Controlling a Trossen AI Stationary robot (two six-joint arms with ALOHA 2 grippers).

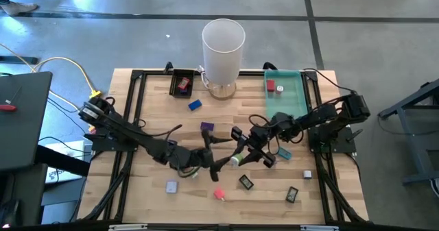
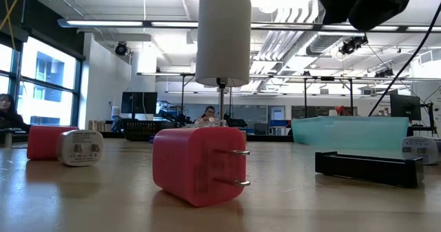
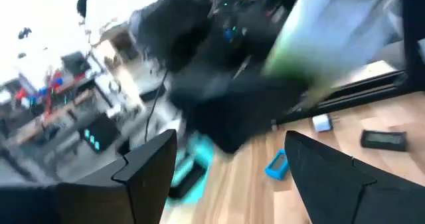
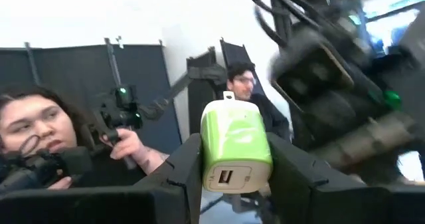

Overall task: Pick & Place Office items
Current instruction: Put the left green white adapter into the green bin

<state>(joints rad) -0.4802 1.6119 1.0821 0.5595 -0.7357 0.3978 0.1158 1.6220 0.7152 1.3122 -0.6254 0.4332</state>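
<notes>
My right gripper (image 4: 234, 174) is shut on a lime-green charger block (image 4: 236, 144) and holds it above the table's middle (image 1: 235, 161). My left gripper (image 3: 229, 177) stands open right beside it (image 1: 221, 154), its fingers apart with nothing between them, facing the right arm. Other office items lie flat on the wooden table: a purple block (image 1: 207, 127), a blue block (image 1: 195, 105), a teal piece (image 1: 285, 153), a pink-red charger (image 1: 219, 194), grey chargers and black pieces. My right gripper pinches the green charger's two opposite sides (image 4: 265, 151) between its two fingers. The fingers reach from the table's right side, roughly level. The charger's white face with the USB port (image 4: 229, 177) points back at the wrist. The block hangs clear of the table.
A tall white cylinder (image 1: 223, 49) stands at the back middle. Left of it is a small black tray (image 1: 182, 83) holding a red piece, right of it a translucent green tray (image 1: 291, 94) with a red and a white item. People sit beyond the table.
</notes>
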